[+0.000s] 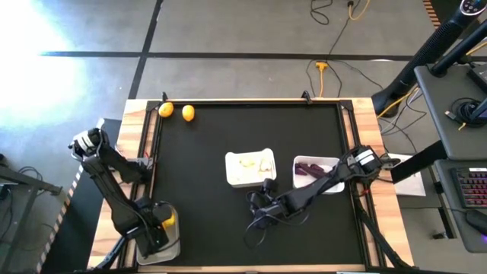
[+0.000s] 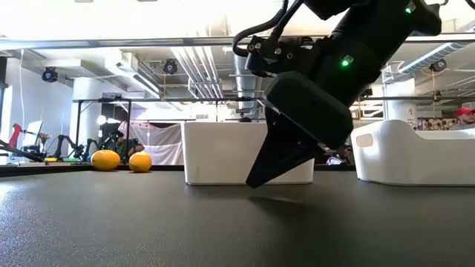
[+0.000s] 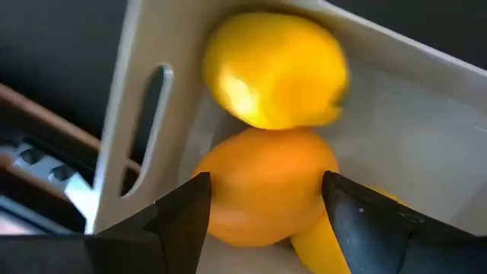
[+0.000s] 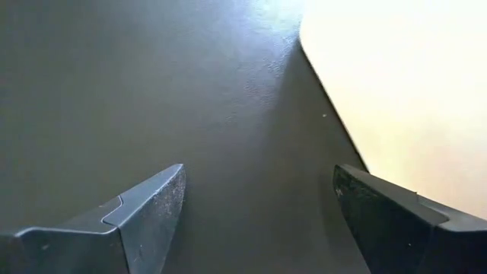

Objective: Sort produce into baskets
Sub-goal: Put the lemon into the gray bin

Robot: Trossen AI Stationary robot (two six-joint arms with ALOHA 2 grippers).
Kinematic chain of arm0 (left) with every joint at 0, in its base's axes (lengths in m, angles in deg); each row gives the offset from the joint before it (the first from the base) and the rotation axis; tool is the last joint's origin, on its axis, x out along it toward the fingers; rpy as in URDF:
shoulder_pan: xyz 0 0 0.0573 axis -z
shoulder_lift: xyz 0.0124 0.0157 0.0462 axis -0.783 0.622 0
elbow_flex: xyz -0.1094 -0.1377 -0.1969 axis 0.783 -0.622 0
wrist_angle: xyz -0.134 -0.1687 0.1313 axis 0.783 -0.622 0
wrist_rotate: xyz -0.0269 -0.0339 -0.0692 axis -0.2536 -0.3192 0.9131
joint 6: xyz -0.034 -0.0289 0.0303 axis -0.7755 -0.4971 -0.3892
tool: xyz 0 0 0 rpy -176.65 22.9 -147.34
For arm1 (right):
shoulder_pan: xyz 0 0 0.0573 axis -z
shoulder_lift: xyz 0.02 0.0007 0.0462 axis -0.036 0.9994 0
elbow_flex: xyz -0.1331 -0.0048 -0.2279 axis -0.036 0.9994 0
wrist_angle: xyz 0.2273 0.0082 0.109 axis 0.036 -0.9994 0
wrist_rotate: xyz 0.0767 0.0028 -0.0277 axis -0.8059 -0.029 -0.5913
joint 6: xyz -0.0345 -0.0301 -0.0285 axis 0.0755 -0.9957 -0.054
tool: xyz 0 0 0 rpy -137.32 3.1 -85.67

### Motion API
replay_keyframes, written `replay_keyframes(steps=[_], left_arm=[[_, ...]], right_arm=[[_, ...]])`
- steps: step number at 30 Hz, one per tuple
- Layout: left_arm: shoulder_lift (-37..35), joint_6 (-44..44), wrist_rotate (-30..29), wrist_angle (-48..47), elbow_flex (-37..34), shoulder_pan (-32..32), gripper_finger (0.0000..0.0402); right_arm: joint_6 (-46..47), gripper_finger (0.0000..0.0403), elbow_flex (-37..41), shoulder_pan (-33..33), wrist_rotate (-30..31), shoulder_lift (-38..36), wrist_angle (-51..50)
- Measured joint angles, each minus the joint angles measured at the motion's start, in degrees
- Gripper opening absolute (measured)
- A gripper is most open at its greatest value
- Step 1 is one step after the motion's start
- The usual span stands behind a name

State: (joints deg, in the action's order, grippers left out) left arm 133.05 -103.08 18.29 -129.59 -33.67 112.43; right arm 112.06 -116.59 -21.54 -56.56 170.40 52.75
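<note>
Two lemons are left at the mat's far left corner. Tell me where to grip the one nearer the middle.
Grip the lemon across its round middle, coming straight down from above. It lies apart from the other lemon but close to the mat's far edge, so a side approach looks cramped.

Matt black mat (image 1: 228,137) across the centre of the high view, framed by pale bare wood (image 1: 133,152). Two white trays (image 2: 223,152), smooth plastic-looking. Opaque greyish tub (image 3: 426,114), smooth, faintly glossy. Lemon-like fruits (image 3: 274,68), waxy, lightly shiny. Dark matt fingers (image 4: 144,209), finely speckled.
</note>
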Motion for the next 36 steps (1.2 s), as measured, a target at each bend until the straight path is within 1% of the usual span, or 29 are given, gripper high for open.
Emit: replay_keyframes(steps=[4, 9, 11, 13, 18, 20, 22, 23, 25, 27, 29, 31, 33, 36], left_arm=[[0.1, -1.9, 0.2, -2.8, -0.2, -0.3, 0.0233], [0.2, -1.1, -0.6, -6.8, 1.7, -0.5, 0.0241], [0.2, 0.6, -2.3, -8.2, 3.3, -0.7, 0.0249], [0.2, 3.2, -5.9, -9.6, 5.4, -1.0, 0.0257], [0.2, 8.3, -20.6, -18.6, 12.7, -1.8, 0.0279], [0.2, 9.3, -29.2, -23.6, 15.5, -2.2, 0.0288], [0.2, 9.6, -39.6, -28.8, 17.8, -2.8, 0.0293], [0.2, 9.7, -44.6, -30.1, 18.5, -3.3, 0.0294], [-1.1, 15.1, -52.8, -28.7, 18.5, -5.0, 0.0295], [-2.2, 18.9, -58.0, -28.7, 17.9, -8.3, 0.0295], [-2.7, 19.9, -60.5, -29.7, 16.5, -12.8, 0.0295], [-3.5, 21.6, -61.3, -29.3, 14.3, -18.1, 0.0295], [-4.4, 22.1, -60.9, -28.9, 12.2, -24.9, 0.0295], [-5.0, 23.3, -57.7, -27.3, 8.8, -37.4, 0.0295]], right_arm=[[-0.1, 0.0327, 0.0, 0.4, 0.0, 0.0, 0.1], [-0.6, 0.0327, 0.0, 0.5, 0.0, 0.0, 0.2], [-0.6, 0.0327, 0.0, 0.5, 0.0, 0.0, 0.2], [-0.6, 0.0327, 0.0, 0.5, 0.0, 0.0, 0.3], [-0.5, 0.0327, 0.0, 0.5, 0.0, 0.0, 0.3], [-0.3, 0.0327, 0.0, 0.5, 0.0, 0.0, 0.3], [0.5, 0.0327, 0.0, 0.5, 0.0, 0.0, 0.3], [0.7, 0.0327, 0.0, 0.5, 0.0, 0.0, 0.3], [1.4, 0.0327, 0.0, 0.5, 0.0, 0.0, 0.3], [2.1, 0.0327, 0.1, 0.2, 0.0, 0.0, 0.3], [3.0, 0.0327, 0.3, -0.3, -0.1, 0.0, 0.3], [3.6, 0.0327, 0.5, -1.0, -0.1, 0.0, 0.3], [4.4, 0.0327, 0.8, -1.6, -0.1, 0.0, 0.3], [5.0, 0.0327, 1.5, -2.3, -0.1, 0.0, 0.3]])
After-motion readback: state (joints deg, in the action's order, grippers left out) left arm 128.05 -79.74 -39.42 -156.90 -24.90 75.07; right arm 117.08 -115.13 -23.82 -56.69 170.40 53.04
